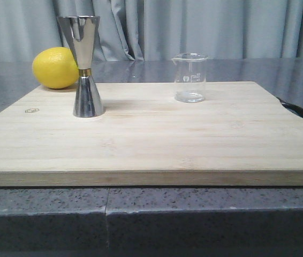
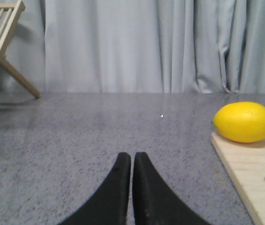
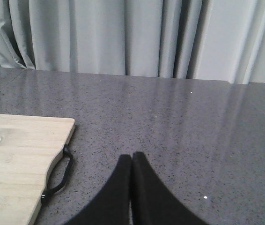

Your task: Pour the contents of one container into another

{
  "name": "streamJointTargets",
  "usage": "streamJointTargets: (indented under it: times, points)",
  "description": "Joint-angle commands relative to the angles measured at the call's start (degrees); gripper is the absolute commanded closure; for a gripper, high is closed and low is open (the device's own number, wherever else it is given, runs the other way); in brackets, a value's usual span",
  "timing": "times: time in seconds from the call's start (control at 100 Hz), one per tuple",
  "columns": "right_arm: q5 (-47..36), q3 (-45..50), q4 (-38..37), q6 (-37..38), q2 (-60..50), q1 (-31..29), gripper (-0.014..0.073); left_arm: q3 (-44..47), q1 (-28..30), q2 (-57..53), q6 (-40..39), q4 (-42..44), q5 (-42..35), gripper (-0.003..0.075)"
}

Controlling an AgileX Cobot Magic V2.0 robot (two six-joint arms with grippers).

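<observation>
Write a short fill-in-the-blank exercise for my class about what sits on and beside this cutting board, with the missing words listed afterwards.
1. The steel jigger and the glass beaker both stand upright on the wooden ____.
2. The fruit on the board's far left corner is a yellow ____.
3. Of the two vessels, the ____ is the taller.
4. Both the left gripper and the right gripper have their fingers ____.

Missing words: cutting board; lemon; jigger; shut
</observation>
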Motion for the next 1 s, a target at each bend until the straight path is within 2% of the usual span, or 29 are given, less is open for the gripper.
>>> streamJointTargets:
  times: [0.0, 0.06, 0.14, 0.23, 0.35, 0.48, 0.99]
  points:
    - [-4.2, -1.3, -0.2, -0.4, -1.0, 0.1, 0.0666, -1.6, -0.4, -1.5, -15.2, 14.5, -3.3, 0.0739]
    - [-4.2, -1.3, -0.2, -0.4, -1.0, 0.1, 0.0666, -0.7, -0.4, -1.5, -18.7, 18.0, -4.6, 0.0739]
    - [-4.2, -1.3, -0.2, -0.4, -1.0, 0.1, 0.0666, 1.5, -0.8, -1.5, -19.3, 18.7, -9.4, 0.0739]
    - [-4.2, -1.3, -0.2, -0.4, -1.0, 0.1, 0.0666, 4.9, -2.4, -1.5, -22.7, 21.1, -15.8, 0.0739]
    - [-4.2, -1.3, -0.2, -0.4, -1.0, 0.1, 0.0666, 8.4, -5.3, -1.5, -28.6, 25.4, -19.9, 0.0739]
    - [-4.2, -1.3, -0.2, -0.4, -1.0, 0.1, 0.0666, 9.5, -6.8, -1.5, -29.0, 26.4, -17.5, 0.0739]
    - [-4.2, -1.3, -0.2, -0.4, -1.0, 0.1, 0.0666, 9.5, -6.5, -1.5, -29.0, 32.6, -17.6, 0.0739]
